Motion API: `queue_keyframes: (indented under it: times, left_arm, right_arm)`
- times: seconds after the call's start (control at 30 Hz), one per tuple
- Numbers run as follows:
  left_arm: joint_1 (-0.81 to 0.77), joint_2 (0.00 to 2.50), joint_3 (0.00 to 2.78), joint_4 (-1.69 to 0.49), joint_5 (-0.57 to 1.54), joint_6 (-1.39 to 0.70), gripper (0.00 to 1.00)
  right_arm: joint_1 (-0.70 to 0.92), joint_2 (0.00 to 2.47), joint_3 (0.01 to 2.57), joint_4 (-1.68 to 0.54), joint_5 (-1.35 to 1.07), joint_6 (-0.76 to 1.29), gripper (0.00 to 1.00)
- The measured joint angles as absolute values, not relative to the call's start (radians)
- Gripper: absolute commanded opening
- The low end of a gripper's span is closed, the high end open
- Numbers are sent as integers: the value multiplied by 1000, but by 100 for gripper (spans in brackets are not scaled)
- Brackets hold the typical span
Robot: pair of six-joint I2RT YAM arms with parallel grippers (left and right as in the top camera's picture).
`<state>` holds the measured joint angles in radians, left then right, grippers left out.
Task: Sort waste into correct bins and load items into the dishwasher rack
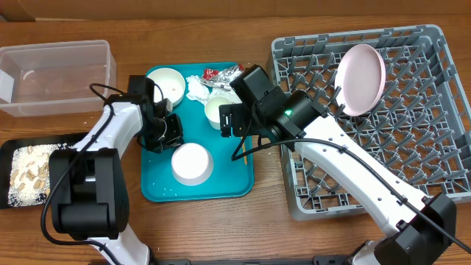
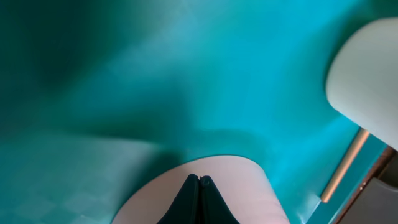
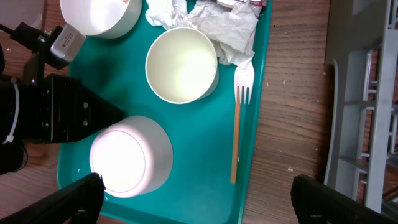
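My left jaws pressed together, just beside upturned bowl (image 3: 127, 155) on teal tray (image 3: 205, 162). My right jaws spread wide, empty, near upright cup (image 3: 181, 64). Cup likely stiff, slick, breakable; grip rim.

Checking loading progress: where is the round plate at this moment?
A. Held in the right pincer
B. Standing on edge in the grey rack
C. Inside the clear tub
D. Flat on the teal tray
B: the overhead view shows the plate propped on edge among the pegs of the dishwasher rack, with neither arm touching it.
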<state>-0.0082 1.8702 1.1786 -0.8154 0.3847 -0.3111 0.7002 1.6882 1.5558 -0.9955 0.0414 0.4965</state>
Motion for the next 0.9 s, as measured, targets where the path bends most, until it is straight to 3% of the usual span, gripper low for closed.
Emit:
queue_keyframes:
  times: [0.2, 0.23, 0.37, 0.47, 0.5, 0.53, 0.9]
  left_arm:
    - [3, 1766, 1179, -854, 377, -311, 4]
    - [6, 1734, 1179, -873, 367, -311, 14]
    - [8, 1626, 1180, -981, 255, -337, 39]
    - [8, 1618, 1180, -1032, 180, -357, 76]
    - [8, 1620, 1180, -1047, 163, -361, 93]
    - [8, 1620, 1180, -1059, 142, -368, 100]
    - [48, 1621, 1180, -1115, 46, -416, 97]
  right_arm:
    - [700, 1688, 1556, -995, 42, 496, 100]
    - [700, 1688, 1556, -996, 42, 497, 100]
    - [700, 1688, 1556, -995, 41, 496, 100]
    - [700, 1688, 1556, -995, 41, 497, 100]
    - [700, 1688, 1556, -995, 41, 497, 100]
    - [700, 1688, 1556, -995, 41, 496, 100]
    - [700, 1688, 1556, -976, 25, 497, 100]
